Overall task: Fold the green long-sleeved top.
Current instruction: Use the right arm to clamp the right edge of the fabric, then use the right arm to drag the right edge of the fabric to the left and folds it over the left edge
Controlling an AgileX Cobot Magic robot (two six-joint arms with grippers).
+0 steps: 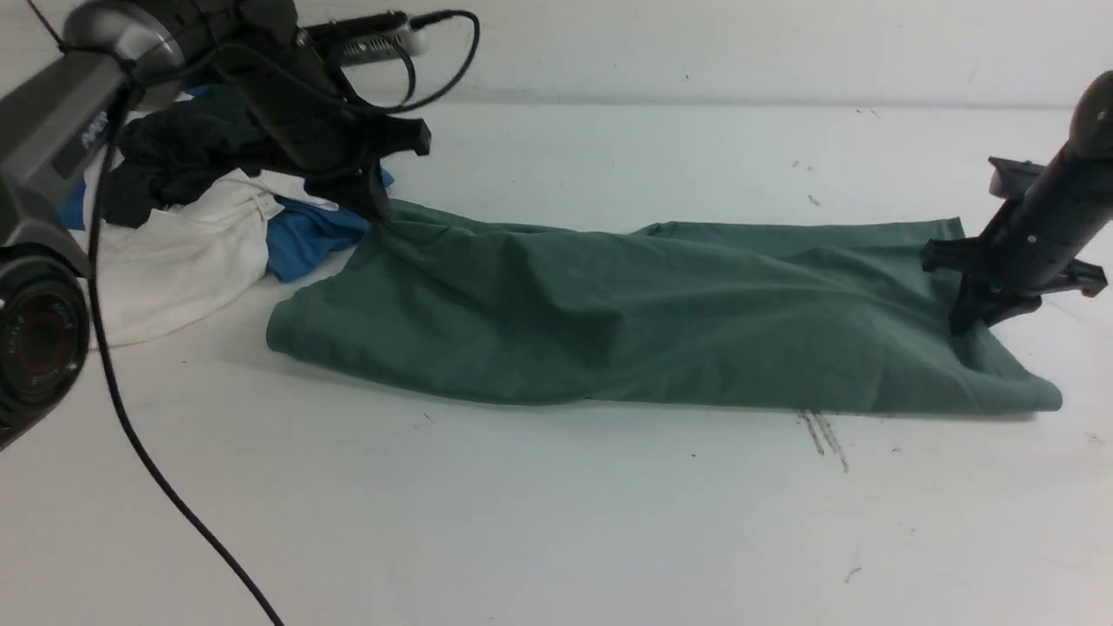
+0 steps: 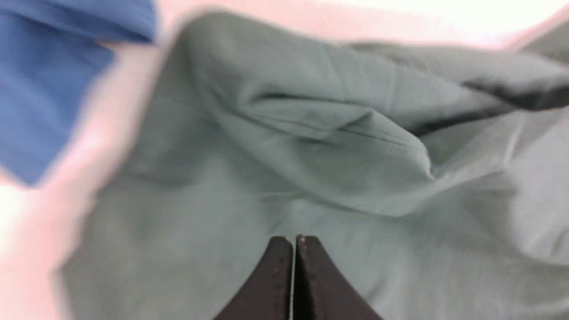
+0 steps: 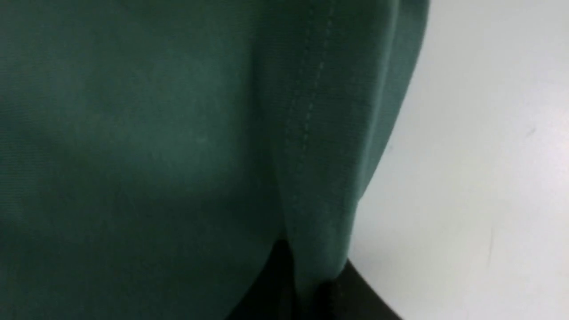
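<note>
Across the middle of the table (image 1: pixel 556 522), top (image 1: pixel 609 339) lies as a long band running 9 to 3 o'clock, near edge rounded like a fold. Left gripper (image 1: pixel 383 213) is above its 10 o'clock corner, jaws pressed together, cloth below the tips, so I read it as holding nothing. Right gripper (image 1: pixel 961 323) at the 3 o'clock end, jaws closed on the stitched hem (image 3: pixel 311 133). Risks: pile (image 1: pixel 191 235) of blue, white and dark clothes sits against the top at 10 o'clock, just beside the left jaws; a lift there could drag the blue piece (image 2: pixel 53 80) along. Right bite looks like edge only; it could slip under tension, or hold one layer and let the band fall open. Uneven lift would skew the fold. Views: front gives full layout and the pile, not what sits between either pair of jaws. Left wrist, blurred, shows tips meeting with no gap; right wrist shows hem running into the jaws, bare table beside it.
</note>
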